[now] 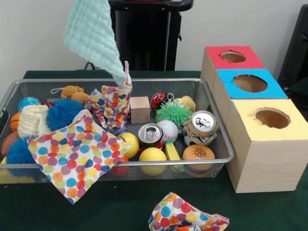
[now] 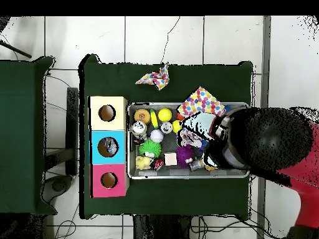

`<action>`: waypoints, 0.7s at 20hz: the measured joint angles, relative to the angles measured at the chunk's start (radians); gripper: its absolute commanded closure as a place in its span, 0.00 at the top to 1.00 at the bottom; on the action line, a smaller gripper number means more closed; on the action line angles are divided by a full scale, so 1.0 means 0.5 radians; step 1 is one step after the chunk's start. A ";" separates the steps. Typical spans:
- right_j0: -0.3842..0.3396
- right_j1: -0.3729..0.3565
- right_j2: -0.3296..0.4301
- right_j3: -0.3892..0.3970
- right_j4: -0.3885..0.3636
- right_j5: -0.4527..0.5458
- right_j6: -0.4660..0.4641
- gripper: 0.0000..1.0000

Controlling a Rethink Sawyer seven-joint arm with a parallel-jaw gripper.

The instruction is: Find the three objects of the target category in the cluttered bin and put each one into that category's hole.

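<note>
A mint green cloth [image 1: 91, 33] hangs in the air above the far left of the wire bin [image 1: 226, 144]. Its long axis runs up and down, and its lower corner points down, meeting the peak of a crumpled dotted cloth [image 1: 113, 103]. Its top runs out of sight, so I cannot tell how the gripper holds it. From overhead the arm [image 2: 268, 146] reaches across one end of the bin. Red [image 1: 211, 60], blue [image 1: 226, 86] and yellow [image 1: 269, 144] boxes stand to the right
</note>
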 measured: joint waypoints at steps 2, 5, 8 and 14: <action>0.000 0.001 0.000 0.000 0.000 0.000 0.000 0.00; 0.000 0.002 0.000 0.000 0.000 -0.004 0.000 0.00; -0.004 0.002 0.001 0.000 0.001 -0.004 0.000 0.00; -0.109 -0.021 0.029 0.000 0.009 -0.004 0.000 0.00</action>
